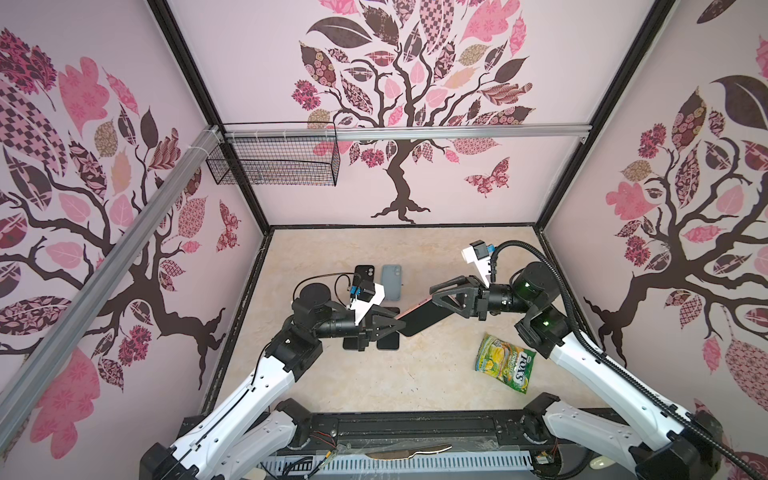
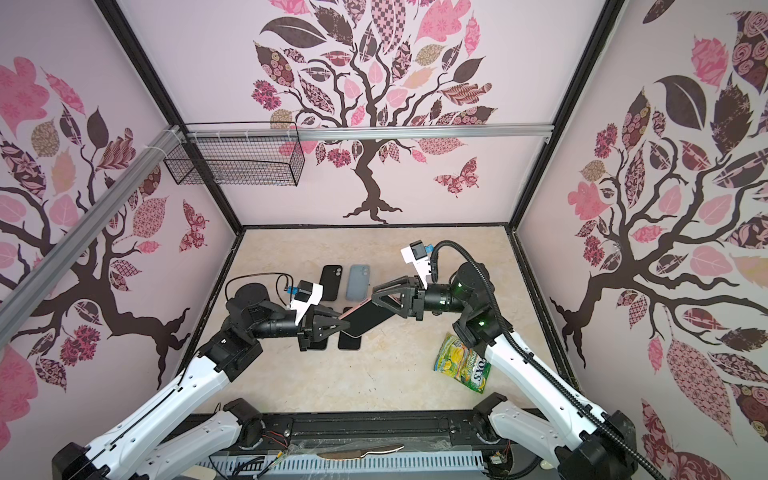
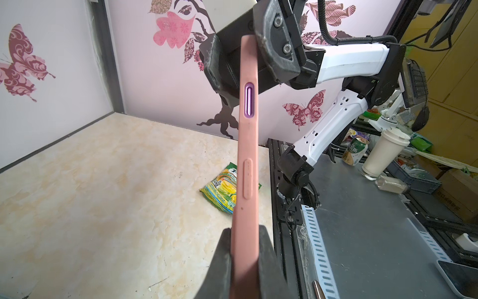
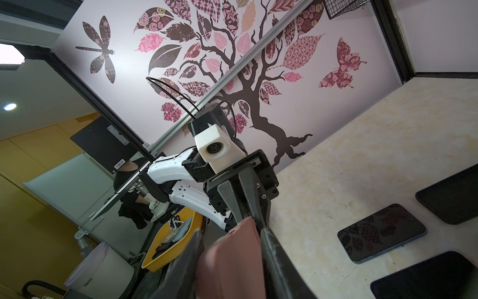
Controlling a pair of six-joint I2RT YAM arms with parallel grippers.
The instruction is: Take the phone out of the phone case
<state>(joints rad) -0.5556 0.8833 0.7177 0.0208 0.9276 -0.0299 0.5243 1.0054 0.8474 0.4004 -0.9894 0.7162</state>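
Observation:
The phone (image 1: 419,322) (image 2: 365,318), dark screen up, sits in a pink phone case (image 3: 247,155) (image 4: 232,259) and hangs tilted above the table between both arms. My left gripper (image 1: 399,325) (image 2: 343,322) (image 3: 244,230) is shut on the case's near end, its fingers pressed on both flat faces. My right gripper (image 1: 436,297) (image 2: 376,297) (image 4: 230,233) closes on the far end, and the pink case fills the gap between its fingers (image 3: 274,51). A purple side button (image 3: 249,101) shows through a cutout in the case's edge.
A black phone (image 1: 365,276) and a grey-blue one (image 1: 392,282) lie flat behind the held phone. More dark phones (image 1: 388,341) (image 4: 381,231) lie under the left gripper. A green snack bag (image 1: 505,361) lies at the front right. A wire basket (image 1: 274,162) hangs on the back wall.

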